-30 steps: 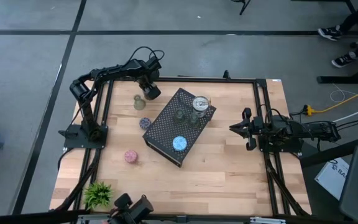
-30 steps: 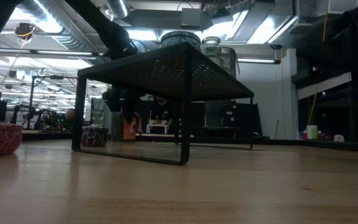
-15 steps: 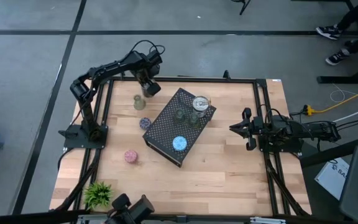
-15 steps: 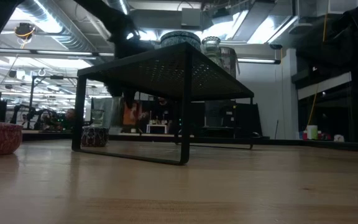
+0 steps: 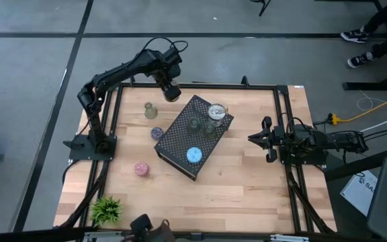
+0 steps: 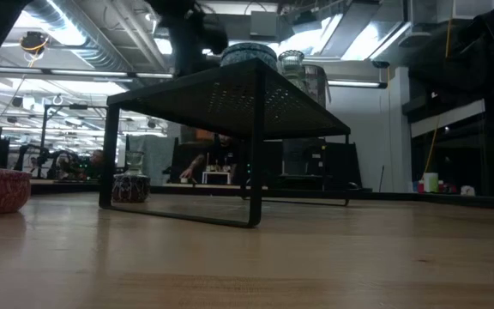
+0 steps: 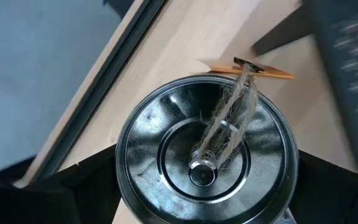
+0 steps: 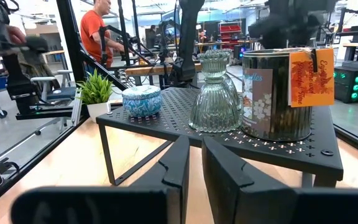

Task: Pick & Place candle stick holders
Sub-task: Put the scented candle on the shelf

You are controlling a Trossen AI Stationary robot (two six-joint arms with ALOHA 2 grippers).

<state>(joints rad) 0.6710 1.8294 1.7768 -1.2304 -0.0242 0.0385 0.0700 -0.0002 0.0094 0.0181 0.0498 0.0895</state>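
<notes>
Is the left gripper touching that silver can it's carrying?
Touching. In the left wrist view the silver can sits clamped between the left gripper, its dark fingers pressed against both sides.

table: pale wood, smooth, satin sheen
black shelf: perforated metal, matt
held tin: polished metal, mirror-glossy (rough twine across its face)
tin on shelf: shiny metal, paper label, orange paper tag
green holder: ribbed glass, glossy
blue holder: glittery, patterned finish
</notes>
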